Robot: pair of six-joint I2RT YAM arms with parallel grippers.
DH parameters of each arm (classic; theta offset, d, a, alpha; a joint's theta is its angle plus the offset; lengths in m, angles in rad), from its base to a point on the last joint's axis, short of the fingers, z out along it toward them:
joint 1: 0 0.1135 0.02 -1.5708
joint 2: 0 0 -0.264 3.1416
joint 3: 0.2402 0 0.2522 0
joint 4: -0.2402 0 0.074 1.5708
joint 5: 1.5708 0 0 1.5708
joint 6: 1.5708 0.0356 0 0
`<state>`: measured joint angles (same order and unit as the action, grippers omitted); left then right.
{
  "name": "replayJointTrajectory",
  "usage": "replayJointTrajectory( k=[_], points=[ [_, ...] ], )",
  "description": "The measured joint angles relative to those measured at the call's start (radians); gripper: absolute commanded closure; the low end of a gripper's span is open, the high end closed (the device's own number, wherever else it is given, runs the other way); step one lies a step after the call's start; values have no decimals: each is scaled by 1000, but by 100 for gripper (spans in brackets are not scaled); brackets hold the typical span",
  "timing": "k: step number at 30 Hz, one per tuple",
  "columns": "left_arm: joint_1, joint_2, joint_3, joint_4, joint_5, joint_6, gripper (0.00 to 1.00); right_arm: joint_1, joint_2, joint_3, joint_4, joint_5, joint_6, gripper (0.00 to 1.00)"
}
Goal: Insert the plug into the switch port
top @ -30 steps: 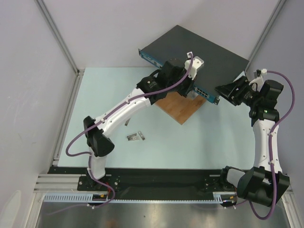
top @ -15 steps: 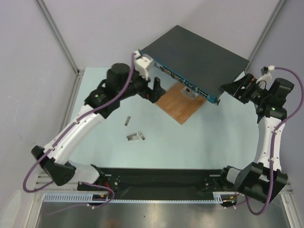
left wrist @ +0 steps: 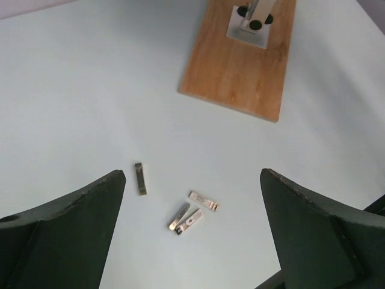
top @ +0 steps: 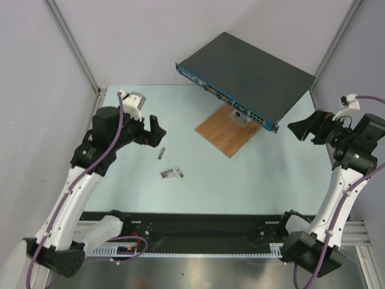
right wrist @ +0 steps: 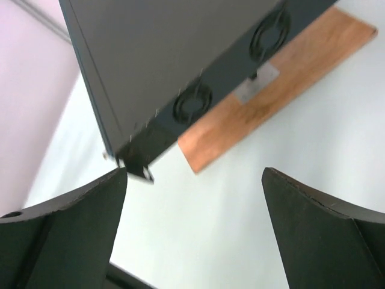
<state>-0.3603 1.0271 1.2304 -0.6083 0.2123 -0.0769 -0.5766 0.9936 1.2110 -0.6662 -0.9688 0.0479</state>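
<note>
Pale blue-green tabletop, grey walls on three sides.

Left side: your left gripper hangs over the table close to the left wall, jaws spread wide with nothing between them. In its wrist view the left gripper looks down on tabletop with metal strips and the wooden board.

Just right of it, three or four small silver metal strips lie loose on the table; the same strips show between the fingers, with one a little apart to the left.

Centre: a brown rectangular wooden board lies flat, with a small grey bracket standing at its far end.

The wide, flat dark grey metal switch sits at the back, from the centre to the right. Its blue front strip faces left, and its front edge hangs over the board's far end. The right wrist view shows the switch raised above the board, round vents along one side.

Right side: your right gripper is near the switch's right corner but not touching, jaws wide apart and empty.

Versus a second ago, the left arm was stretched across the board with its gripper at the front strip and is now pulled back left. The right gripper was at the switch corner and has backed off.

Open room: wide bare table between the two grippers. Each arm has a wall close on its outer side.
</note>
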Motion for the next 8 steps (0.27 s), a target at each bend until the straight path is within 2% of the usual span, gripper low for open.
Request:
replayJointTrajectory(
  k=[8],
  points=[
    [77, -198, -170, -34, -36, 8, 0, 135, -99, -69, -157, 107, -141, 0]
  ],
)
